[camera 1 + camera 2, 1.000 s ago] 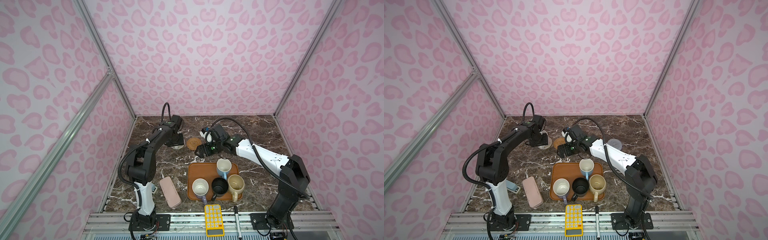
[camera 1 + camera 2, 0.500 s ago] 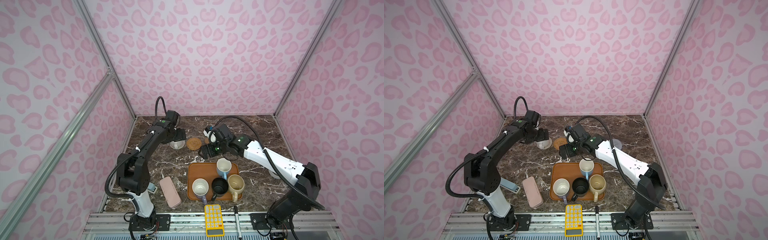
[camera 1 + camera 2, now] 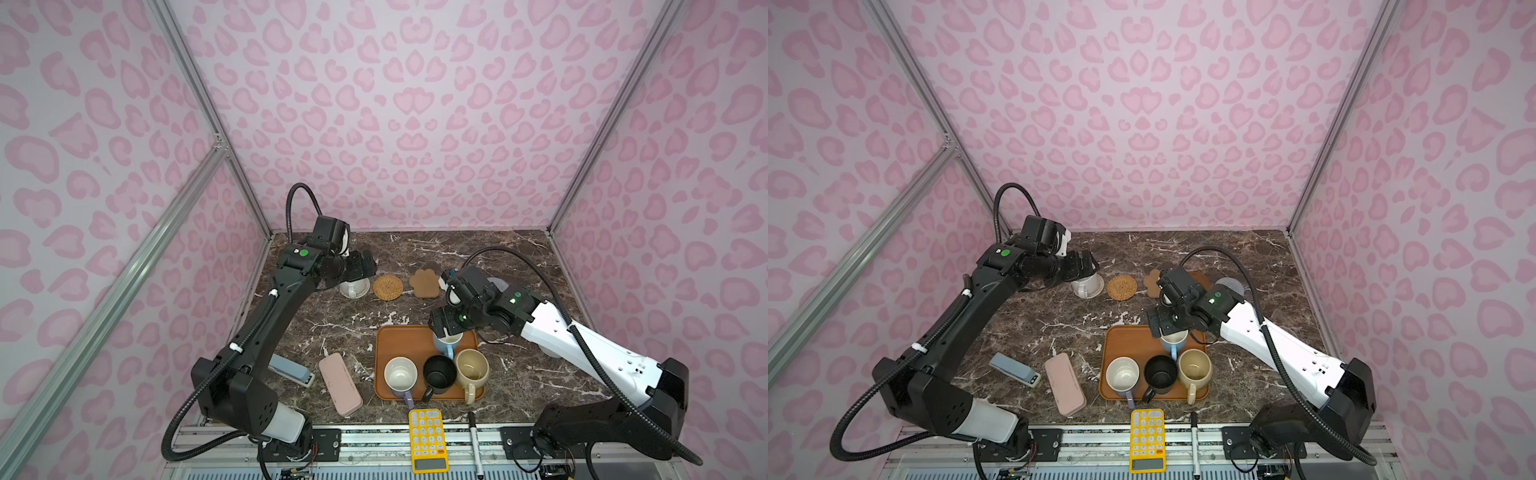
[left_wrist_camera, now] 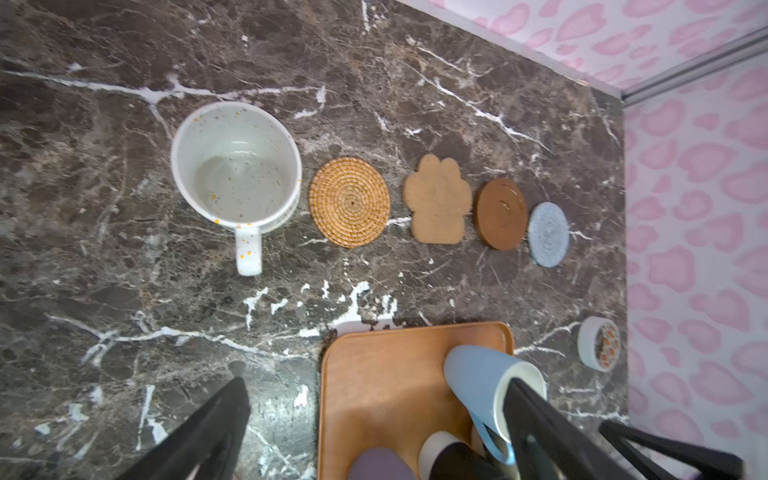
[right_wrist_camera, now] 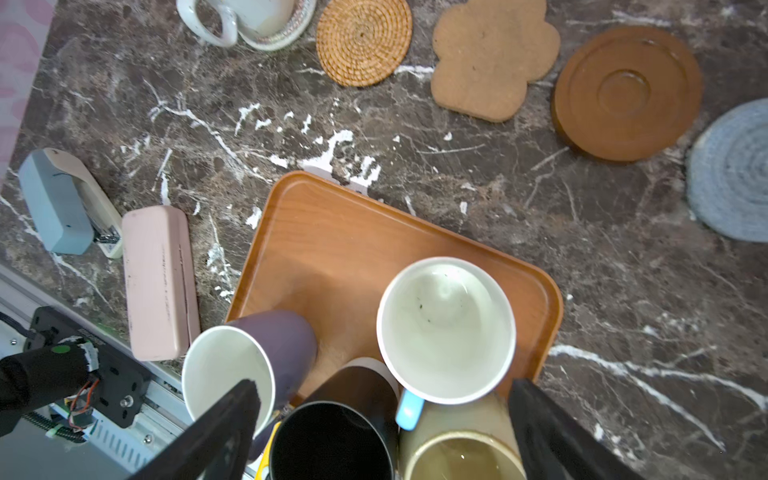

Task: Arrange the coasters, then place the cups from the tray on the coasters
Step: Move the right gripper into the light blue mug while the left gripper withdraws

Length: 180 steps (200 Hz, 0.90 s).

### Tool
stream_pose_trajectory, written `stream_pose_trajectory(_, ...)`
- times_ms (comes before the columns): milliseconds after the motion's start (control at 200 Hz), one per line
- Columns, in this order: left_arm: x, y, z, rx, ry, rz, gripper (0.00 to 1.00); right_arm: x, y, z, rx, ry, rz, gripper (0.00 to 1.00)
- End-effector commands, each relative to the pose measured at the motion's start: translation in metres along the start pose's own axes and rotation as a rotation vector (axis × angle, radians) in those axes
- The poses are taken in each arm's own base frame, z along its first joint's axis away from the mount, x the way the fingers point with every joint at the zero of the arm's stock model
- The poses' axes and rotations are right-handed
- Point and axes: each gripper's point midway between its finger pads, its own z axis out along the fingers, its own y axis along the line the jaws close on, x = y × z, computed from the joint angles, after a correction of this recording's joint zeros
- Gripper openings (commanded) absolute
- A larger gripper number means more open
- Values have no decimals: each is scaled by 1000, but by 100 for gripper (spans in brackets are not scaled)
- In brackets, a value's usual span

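Left wrist view: looks down on the speckled white mug (image 4: 237,166), upright and empty on the white woven coaster (image 4: 288,218), at one end of a row of mats. Shows next along that row the tan rattan coaster (image 4: 349,202), the cork paw coaster (image 4: 438,199), the dark brown wooden disc (image 4: 500,214) and the grey-blue crocheted coaster (image 4: 547,234), all four bare. Catches the left gripper (image 4: 376,382) with fingers (image 4: 216,428) spread wide and nothing between them. In both top views, places it raised above the speckled white mug, apart from it.

From the right wrist: sets the right gripper (image 5: 382,386) over the light blue mug (image 5: 446,328) on the orange-brown tray (image 5: 332,232), fingers (image 5: 540,419) wide apart to either side of its rim. Grips nothing, as far as can be seen. Shows the lavender mug (image 5: 270,345), the black mug (image 5: 332,432) and the cream-yellow mug (image 5: 457,453) crowded in a line along the tray's near edge, with the light blue mug just behind them.

Shows a pink case (image 5: 160,282) and a grey-blue stapler (image 5: 58,208) on the marble table (image 5: 582,291) beside the tray. The left wrist view puts a white tape roll (image 4: 598,343) near the tray's opposite side.
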Motion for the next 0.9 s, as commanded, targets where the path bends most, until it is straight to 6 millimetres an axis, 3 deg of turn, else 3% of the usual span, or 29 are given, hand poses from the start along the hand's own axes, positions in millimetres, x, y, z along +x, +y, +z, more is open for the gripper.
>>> stream_pose_trajectory(0, 24, -23, -7, 91, 60, 11, 97, 14, -9, 0, 26, 28, 28, 86)
stream_pose_trajectory(170, 65, -41, -8, 118, 137, 53, 97, 28, -13, 0, 22, 49, 55, 70)
stream_pose_trajectory(370, 111, -58, 9, 182, 204, 31, 97, 44, -16, 9, 13, 77, 94, 52)
stream_pose_trajectory(635, 151, -64, 27, 145, 264, 35, 97, 60, -19, 26, 3, 115, 113, 22)
stream_pose_trajectory(895, 165, -70, 38, 118, 290, 54, 97, 68, -20, 38, -2, 126, 116, 21)
